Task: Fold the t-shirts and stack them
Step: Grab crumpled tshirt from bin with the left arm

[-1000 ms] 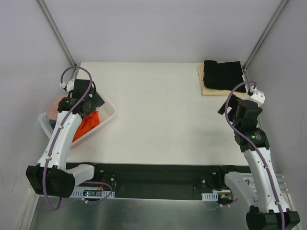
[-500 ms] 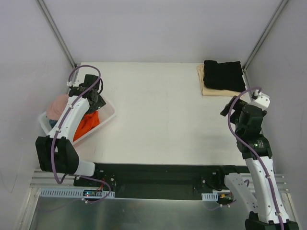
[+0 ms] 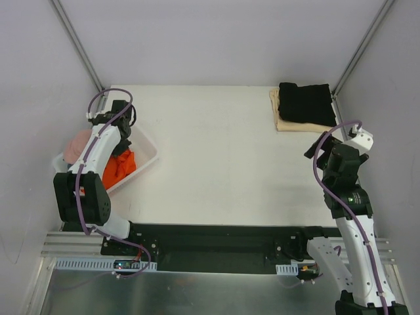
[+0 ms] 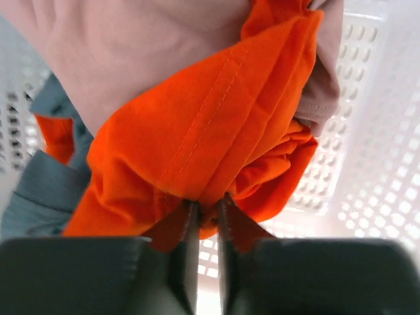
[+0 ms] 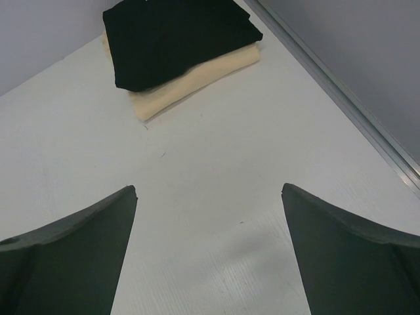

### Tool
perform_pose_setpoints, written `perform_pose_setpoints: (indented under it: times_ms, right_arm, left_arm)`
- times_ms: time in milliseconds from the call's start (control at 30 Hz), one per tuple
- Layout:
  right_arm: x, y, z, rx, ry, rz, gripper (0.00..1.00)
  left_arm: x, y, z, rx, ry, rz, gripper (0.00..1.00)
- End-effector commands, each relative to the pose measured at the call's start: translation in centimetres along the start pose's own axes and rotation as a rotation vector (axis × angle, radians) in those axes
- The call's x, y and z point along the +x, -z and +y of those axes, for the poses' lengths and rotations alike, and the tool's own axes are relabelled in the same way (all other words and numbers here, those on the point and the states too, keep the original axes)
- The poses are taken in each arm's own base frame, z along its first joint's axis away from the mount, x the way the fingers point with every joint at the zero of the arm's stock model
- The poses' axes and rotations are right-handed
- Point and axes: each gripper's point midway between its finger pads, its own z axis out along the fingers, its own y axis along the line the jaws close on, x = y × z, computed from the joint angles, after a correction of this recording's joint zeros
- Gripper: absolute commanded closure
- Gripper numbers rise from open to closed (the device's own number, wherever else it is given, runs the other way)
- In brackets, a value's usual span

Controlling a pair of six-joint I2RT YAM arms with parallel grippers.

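We read this as a robotics lab test cell, not a home. Plain grey wall panels (image 3: pixel 216 39) box in a bare white table board (image 3: pixel 216 151). Slanted aluminium struts (image 3: pixel 77 42) sit in the upper corners. Two white-and-black robot arms (image 3: pixel 351 216) stand on a black base rail (image 3: pixel 210 239) along the bottom, with loose purple cables (image 3: pixel 317 144).

Black t-shirt (image 5: pixel 174 36) folded flat, stacked on the folded cream-beige t-shirt (image 5: pixel 203 75), table's 1 o'clock corner. Orange-red t-shirt (image 4: pixel 210 125) crumpled at 9 o'clock, stitched hem showing, bunched against the dusty pink t-shirt (image 4: pixel 144 46) and the grey-blue t-shirt (image 4: pixel 39 190).
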Motion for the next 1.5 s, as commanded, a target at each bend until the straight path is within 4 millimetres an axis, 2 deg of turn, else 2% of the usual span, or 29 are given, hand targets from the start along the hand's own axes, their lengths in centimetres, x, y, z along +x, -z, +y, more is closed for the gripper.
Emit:
perform_pose_setpoints:
  times_ms: [0, 100, 267, 533, 567, 733, 767, 967, 1033, 1067, 1133, 1167, 1233, 1300, 1400, 1467]
  right_arm:
    - [-0.7, 0.3, 0.0, 0.003, -0.024, -0.024, 0.04]
    - [-0.4, 0.1, 0.8, -0.028, 0.011, 0.015, 0.04]
    - [0.2, -0.6, 0.5, 0.011, 0.038, 0.06, 0.04]
    - [0.3, -0.6, 0.7, 0.003, 0.051, 0.072, 0.04]
    - [0.3, -0.6, 0.6, 0.003, 0.051, 0.07, 0.04]
    - [0.2, -0.4, 0.6, 0.0, 0.049, 0.065, 0.04]
    - [0.2, -0.4, 0.6, 0.0, 0.047, 0.062, 0.04]
    - [0.0, -0.2, 0.6, -0.005, 0.049, 0.054, 0.04]
    - [-0.1, -0.1, 0.6, -0.009, 0.046, 0.048, 0.04]
    - [-0.2, 0.0, 0.5, -0.008, 0.044, 0.043, 0.04]
    - [-0.4, 0.2, 0.5, -0.013, 0.037, 0.035, 0.04]
    - [-0.5, 0.3, 0.5, -0.015, 0.035, 0.03, 0.04]
    - [-0.7, 0.4, 0.6, -0.025, 0.03, 0.019, 0.04]
    - [-0.7, 0.4, 0.7, -0.033, 0.029, 0.01, 0.04]
    - [-0.7, 0.4, 0.9, -0.05, 0.022, -0.005, 0.04]
    - [-1.0, 0.5, 0.9, -0.053, 0.017, -0.016, 0.04]
  left_arm:
    - [-1.2, 1.4, 0.1, 0.026, 0.029, -0.027, 1.0]
    - [-1.6, 2.6, 0.1, 0.075, 0.048, -0.04, 1.0]
    - [-3.1, 6.6, 0.7, 0.21, 0.099, -0.106, 1.0]
    - [-8.4, 15.2, 2.3, 0.424, 0.178, -0.317, 1.0]
    - [-9.5, 16.9, 2.5, 0.464, 0.194, -0.351, 1.0]
    - [-13.2, 22.2, 3.7, 0.566, 0.262, -0.504, 1.0]
    - [-14.2, 23.8, 4.1, 0.598, 0.28, -0.541, 1.0]
    - [-16.8, 30.4, 3.6, 0.813, 0.27, -0.657, 1.0]
    - [-17.5, 31.3, 3.5, 0.832, 0.266, -0.68, 1.0]
    - [-18.2, 32.7, 4.1, 0.851, 0.279, -0.715, 1.0]
    - [-18.9, 33.7, 3.7, 0.877, 0.268, -0.733, 1.0]
    - [-19.4, 35.3, 4.2, 0.911, 0.275, -0.765, 1.0]
    - [-20.0, 36.7, 3.7, 0.964, 0.268, -0.781, 1.0]
    - [-19.6, 39.1, 2.8, 1.092, 0.241, -0.78, 1.0]
    - [-17.8, 42.3, 0.6, 1.312, 0.129, -0.743, 1.0]
    - [-17.7, 43.8, -0.3, 1.402, 0.122, -0.719, 1.0]
